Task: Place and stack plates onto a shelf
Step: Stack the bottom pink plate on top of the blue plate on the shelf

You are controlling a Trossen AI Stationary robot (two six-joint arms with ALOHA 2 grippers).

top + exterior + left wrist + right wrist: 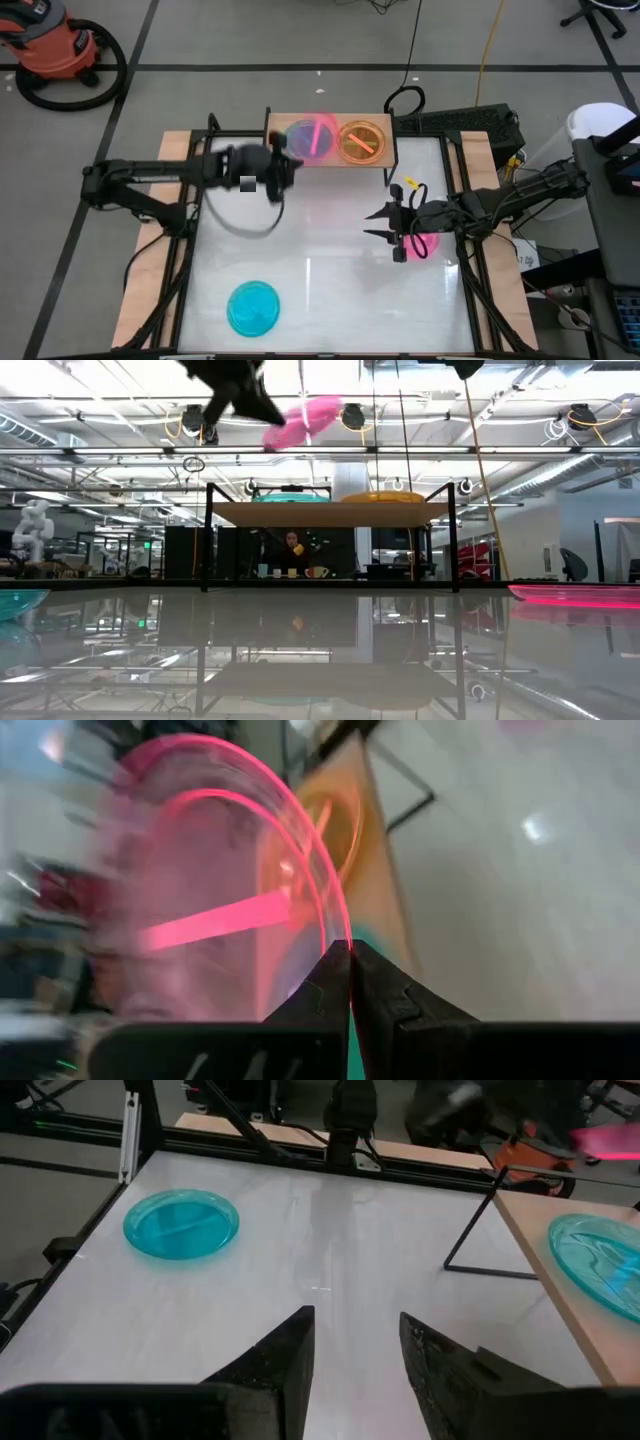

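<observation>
My left gripper (pixel 350 960) is pinching the pink plate (pixel 210 890) by its rim (thin grip), so it could slip before reaching the shelf (pixel 385 160).

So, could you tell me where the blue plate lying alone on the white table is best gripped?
Probably by its raised rim: the blue plate lies flat on the table, so a claw should come down from above and pinch one edge. The open right claw is the free one.
</observation>
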